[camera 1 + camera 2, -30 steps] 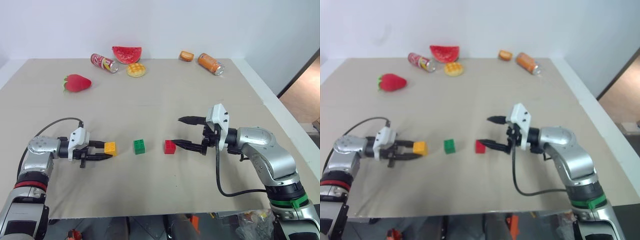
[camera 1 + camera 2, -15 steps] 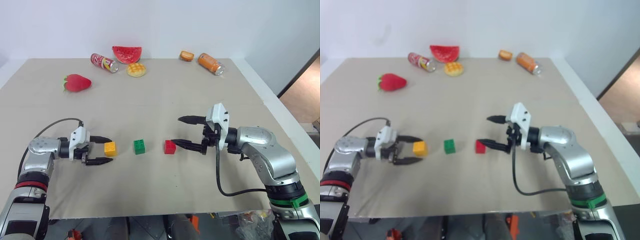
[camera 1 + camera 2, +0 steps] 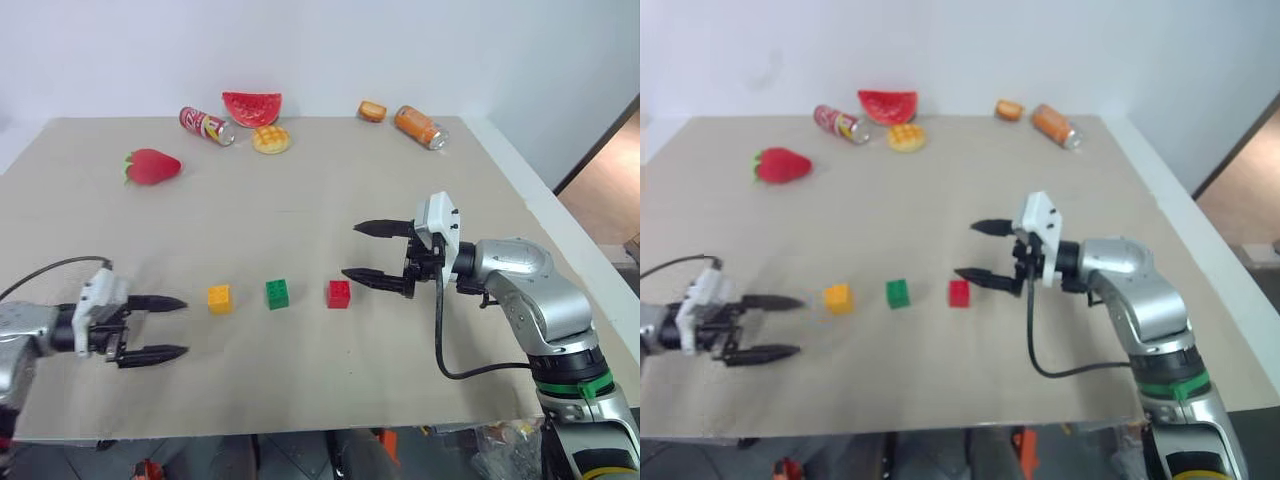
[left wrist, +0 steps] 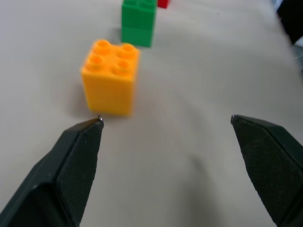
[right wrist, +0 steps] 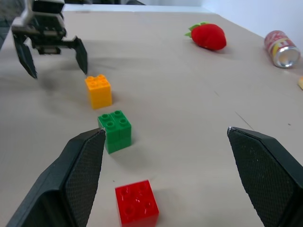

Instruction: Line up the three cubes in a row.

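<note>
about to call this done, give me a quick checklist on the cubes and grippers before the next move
1. Orange-yellow cube, green cube and red cube in one row: ok.
2. Gaps between cubes roughly even: ok.
3. Left gripper open and clear of the orange-yellow cube: ok.
4. Right gripper open, holding nothing: ok.
5. Right gripper's lower finger apart from the red cube: ok.
6. Strawberry and cans well away from the row: ok.

Three studded cubes stood on the worktop: one orange-yellow cube, one green cube, one red cube. Two cans lay there, with one strawberry, one watermelon slice and two bread-like toys.
</note>
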Controlling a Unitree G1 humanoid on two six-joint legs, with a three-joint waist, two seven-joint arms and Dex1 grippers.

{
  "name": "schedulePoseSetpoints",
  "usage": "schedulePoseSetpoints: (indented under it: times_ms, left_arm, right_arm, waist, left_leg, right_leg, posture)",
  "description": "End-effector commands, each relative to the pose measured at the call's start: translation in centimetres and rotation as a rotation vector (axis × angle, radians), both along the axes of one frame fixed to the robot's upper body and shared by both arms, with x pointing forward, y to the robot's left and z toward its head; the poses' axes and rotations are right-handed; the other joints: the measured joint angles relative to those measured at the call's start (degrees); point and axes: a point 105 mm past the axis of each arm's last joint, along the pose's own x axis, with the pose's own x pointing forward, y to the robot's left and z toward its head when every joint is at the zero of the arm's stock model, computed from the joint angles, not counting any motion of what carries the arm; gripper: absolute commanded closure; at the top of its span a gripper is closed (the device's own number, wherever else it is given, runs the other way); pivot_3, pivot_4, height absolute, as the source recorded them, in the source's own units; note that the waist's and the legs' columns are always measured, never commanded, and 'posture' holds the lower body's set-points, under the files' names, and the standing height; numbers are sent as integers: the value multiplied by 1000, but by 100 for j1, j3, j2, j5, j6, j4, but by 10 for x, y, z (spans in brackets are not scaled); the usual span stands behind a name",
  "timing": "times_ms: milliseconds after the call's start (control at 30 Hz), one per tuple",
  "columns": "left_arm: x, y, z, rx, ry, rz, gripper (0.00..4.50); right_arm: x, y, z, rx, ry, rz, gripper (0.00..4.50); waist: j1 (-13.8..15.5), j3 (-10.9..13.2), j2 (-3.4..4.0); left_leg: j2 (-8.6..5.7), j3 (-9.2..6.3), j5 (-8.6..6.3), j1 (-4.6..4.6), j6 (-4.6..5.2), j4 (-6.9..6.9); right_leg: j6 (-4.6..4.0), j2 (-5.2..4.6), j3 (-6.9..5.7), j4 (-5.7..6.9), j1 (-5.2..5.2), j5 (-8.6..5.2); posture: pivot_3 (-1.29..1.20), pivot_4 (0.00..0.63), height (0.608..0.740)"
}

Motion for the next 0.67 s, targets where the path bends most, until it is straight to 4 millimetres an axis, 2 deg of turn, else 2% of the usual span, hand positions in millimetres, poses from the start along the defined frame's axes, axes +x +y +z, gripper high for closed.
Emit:
schedulePoseSetpoints:
  times_ms: [33, 100, 200, 300, 367, 433, 533, 667]
  left_arm:
    - [-6, 16, 26, -57, -36, 166, 38]
    - [-4, 35, 30, -55, -62, 326, 38]
    - [12, 61, 29, -93, -48, 594, 38]
    - [29, 73, 43, -167, -199, 804, 38]
    - [37, 62, 42, -235, -286, 921, 38]
    - [40, 46, 32, -303, -285, 991, 38]
    - [40, 25, 26, -390, -294, 1066, 38]
    - [41, 20, 22, -425, -271, 1131, 38]
  right_arm:
    - [-1, 1, 13, 22, -53, 15, 231]
    - [2, 2, 12, 24, -61, 8, 231]
    - [18, -2, 15, 39, -93, -74, 231]
    - [39, -15, 18, 82, -113, -216, 231]
    - [70, -45, 18, 168, -99, -472, 231]
    - [87, -76, 10, 249, -81, -689, 231]
    - [94, -114, -15, 350, -22, -946, 231]
    - [87, -117, -36, 407, 24, -1033, 231]
  waist:
    - [9, 1, 1]
    - [8, 1, 1]
    - [20, 3, 4]
    - [30, 4, 6]
    - [35, -3, -7]
    - [52, -5, -12]
    - [58, -9, -17]
    - [53, -9, -18]
  left_leg:
    - [-1, 5, 0, 1, 0, 2]
    - [0, 10, 0, 0, -1, 4]
    - [0, 7, -1, 3, -1, 4]
    - [-3, 9, 0, 3, -1, 8]
    - [-3, 11, 0, -2, -2, 10]
    - [-3, 21, -2, -5, -5, 7]
    - [-5, 19, -3, -8, -8, 5]
    - [-3, 7, -3, -3, -7, 0]
  right_leg:
    - [0, -5, 0, 0, -1, 0]
    - [-1, -10, -1, -1, -3, 1]
    - [-2, -9, -7, 0, -4, 1]
    - [-3, -13, -8, -3, 0, 2]
    - [-3, -12, -8, -5, 3, 3]
    - [6, -16, -4, -15, 9, 5]
    - [16, -11, -1, -15, 10, 2]
    - [20, 8, 11, -12, 12, 0]
  posture:
    - [0, 150, 740]
    - [0, 150, 740]
    - [0, 150, 740]
    - [0, 150, 740]
    - [0, 150, 740]
    - [0, 150, 740]
    - [0, 150, 740]
    - [0, 150, 740]
